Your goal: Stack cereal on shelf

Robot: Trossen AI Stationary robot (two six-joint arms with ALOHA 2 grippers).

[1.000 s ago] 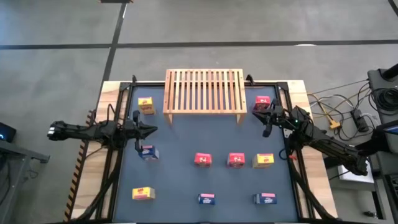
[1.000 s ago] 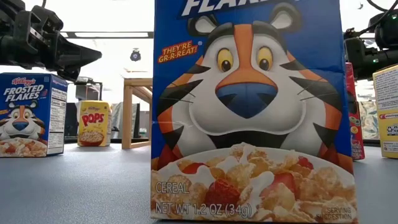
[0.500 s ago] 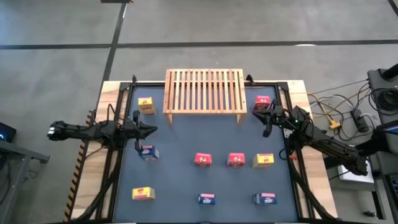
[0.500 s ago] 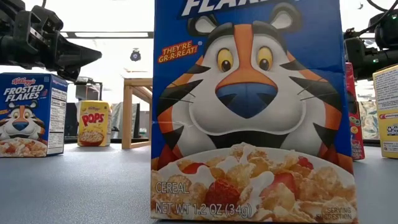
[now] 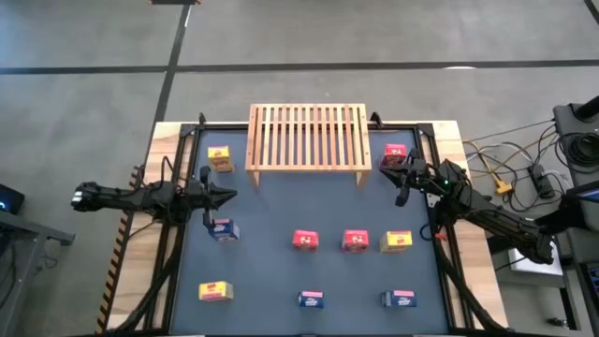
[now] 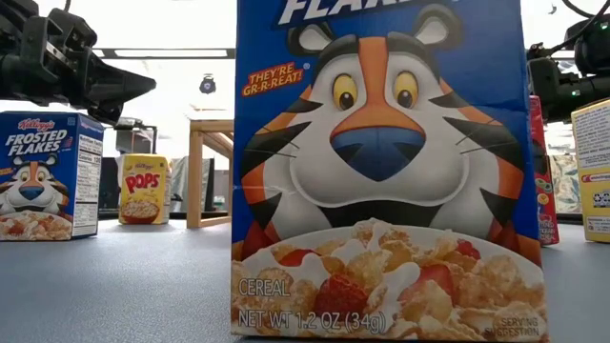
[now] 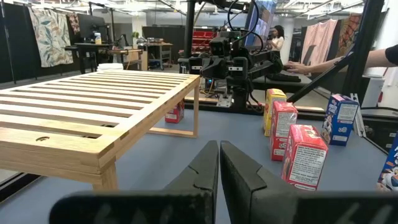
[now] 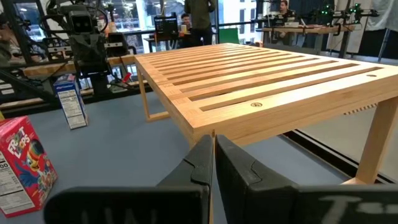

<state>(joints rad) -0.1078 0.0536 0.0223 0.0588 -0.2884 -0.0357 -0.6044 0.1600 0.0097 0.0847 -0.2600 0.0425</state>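
The wooden slatted shelf [image 5: 307, 138] stands on its short legs at the far middle of the dark mat. Several small cereal boxes stand upright around it: a yellow one [image 5: 220, 158] and a red one [image 5: 395, 154] beside the shelf, a blue one [image 5: 224, 229] at the left, and two red [image 5: 305, 240] and a yellow [image 5: 397, 241] in mid-table. My left gripper [image 5: 229, 196] hovers shut above the left side, pointing level toward the right. My right gripper [image 5: 384, 166] hovers shut by the shelf's right end, next to the red box.
Along the near edge stand a yellow box [image 5: 216, 292] and two blue boxes [image 5: 311, 300], one filling the low view [image 6: 381, 171]. A black frame [image 5: 182, 168] rims the mat. Cables [image 5: 505, 173] lie off the right side. People sit at desks beyond [image 7: 277, 37].
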